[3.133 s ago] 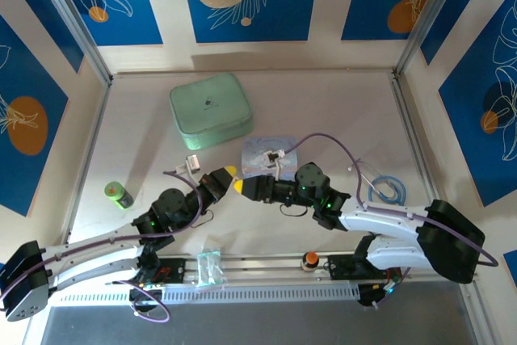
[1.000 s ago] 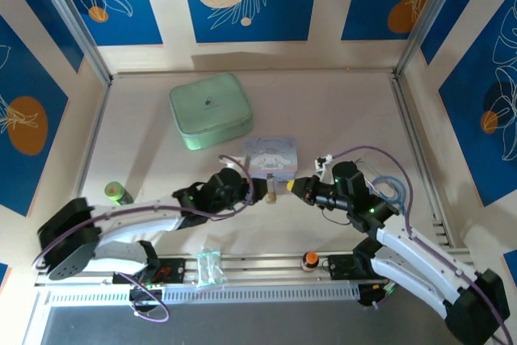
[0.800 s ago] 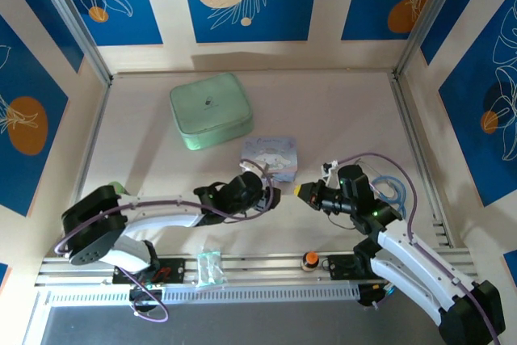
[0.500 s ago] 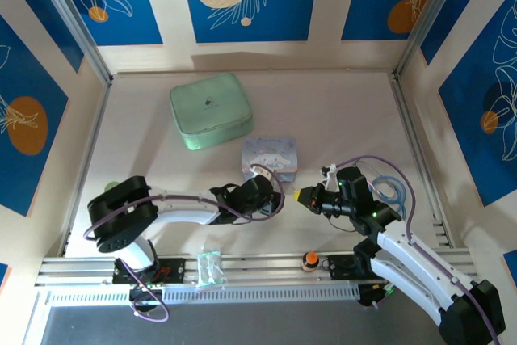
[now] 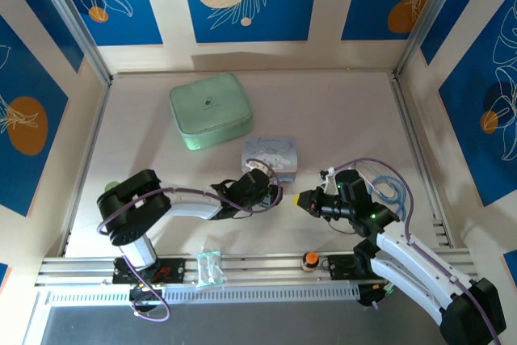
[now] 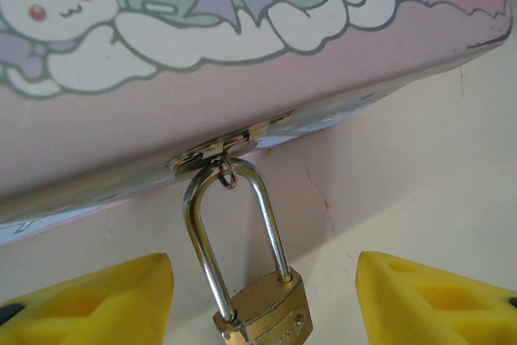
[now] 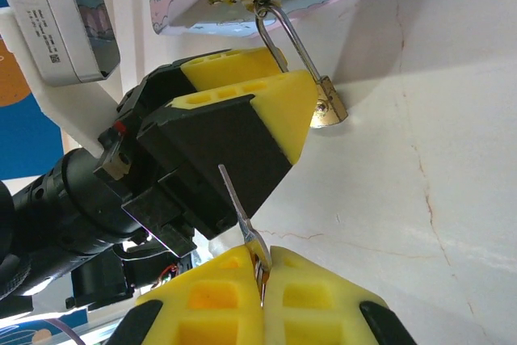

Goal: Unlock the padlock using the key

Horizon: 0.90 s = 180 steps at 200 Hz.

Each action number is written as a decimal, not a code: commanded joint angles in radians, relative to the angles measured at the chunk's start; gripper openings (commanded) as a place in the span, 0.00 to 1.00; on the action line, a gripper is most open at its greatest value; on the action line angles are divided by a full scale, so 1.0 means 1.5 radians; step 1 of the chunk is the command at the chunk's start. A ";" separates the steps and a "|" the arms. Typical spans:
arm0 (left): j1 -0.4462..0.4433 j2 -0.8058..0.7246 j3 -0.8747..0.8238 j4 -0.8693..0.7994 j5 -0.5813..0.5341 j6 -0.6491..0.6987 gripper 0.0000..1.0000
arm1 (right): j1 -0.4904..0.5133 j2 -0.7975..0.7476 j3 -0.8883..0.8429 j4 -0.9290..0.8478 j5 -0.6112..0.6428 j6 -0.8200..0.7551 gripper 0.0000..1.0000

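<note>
The small brass padlock [image 6: 262, 314] hangs by its silver shackle [image 6: 233, 228] from the hasp of the pale blue cartoon tin [image 6: 242, 78]. My left gripper [image 6: 262, 284] is open, one yellow finger on each side of the padlock's body with a gap on both sides. In the top view that left gripper [image 5: 272, 193] sits at the tin's [image 5: 271, 151] front edge. My right gripper [image 7: 260, 271] is shut on the bow of the thin key [image 7: 237, 204], whose blade sticks up toward the left gripper's fingers [image 7: 271, 98]. The padlock [image 7: 329, 108] lies beyond them. From above, the right gripper [image 5: 300, 198] is just right of the left one.
A mint green case [image 5: 211, 111] lies at the back left. A green object [image 5: 114, 187] peeks out behind the left arm. A coiled blue cable [image 5: 392, 190] is at the right. An orange knob [image 5: 309, 260] and a clear plastic piece [image 5: 210, 267] sit on the front rail.
My left arm has swung right and brought its open fingers to either side of the padlock. My right gripper has closed on the key and moved to the right.
</note>
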 commanded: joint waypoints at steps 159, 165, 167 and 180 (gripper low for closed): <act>-0.010 0.053 -0.023 0.097 0.002 -0.102 0.17 | 0.005 0.026 -0.040 0.058 -0.013 0.023 0.00; -0.010 0.050 -0.022 0.096 0.002 -0.112 0.16 | 0.002 0.034 -0.050 0.088 -0.029 0.037 0.00; -0.010 0.049 -0.022 0.095 0.002 -0.116 0.15 | 0.001 0.037 -0.054 0.102 -0.035 0.043 0.00; -0.010 0.041 -0.022 0.096 0.000 -0.158 0.08 | -0.012 0.065 -0.087 0.208 -0.080 0.098 0.00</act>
